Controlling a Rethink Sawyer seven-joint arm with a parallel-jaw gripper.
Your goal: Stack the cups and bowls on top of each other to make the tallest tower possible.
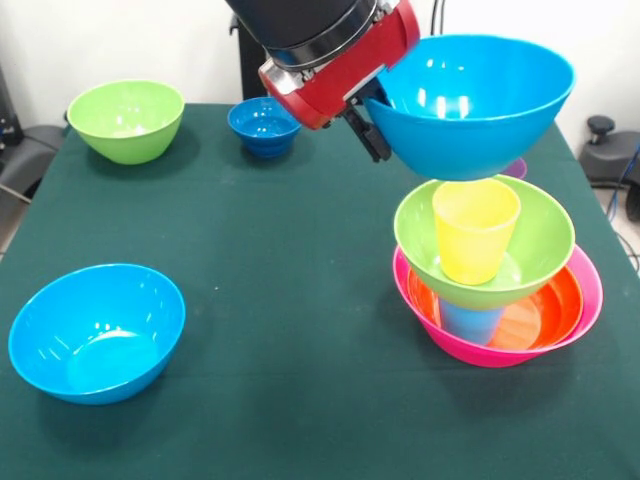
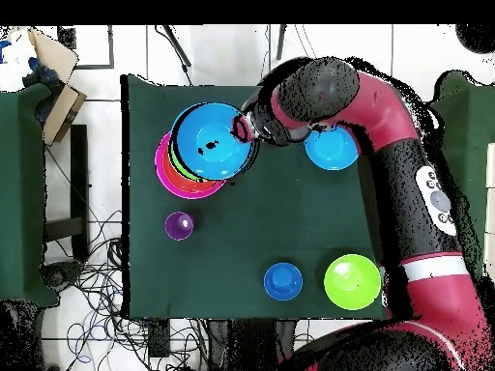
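Observation:
My gripper [image 1: 377,122] is shut on the left rim of a bright blue bowl [image 1: 478,105] and holds it tilted just above the tower. The tower is a large pink bowl [image 1: 585,300] holding an orange bowl [image 1: 545,310], a light blue cup [image 1: 472,322], a lime green bowl [image 1: 540,245] and a yellow cup [image 1: 475,230] standing in the green bowl. In the overhead view the held blue bowl [image 2: 215,141] covers most of the tower, with the pink rim [image 2: 162,169] showing, and my gripper [image 2: 242,130] is at its edge. The purple cup [image 2: 179,226] stands apart.
A second bright blue bowl [image 1: 97,330] sits at the front left, at the table's top right in the overhead view [image 2: 332,147]. A lime green bowl [image 1: 126,120] and a small dark-blue footed bowl [image 1: 264,126] stand at the far left. The purple cup's edge [image 1: 517,168] peeks out behind the tower.

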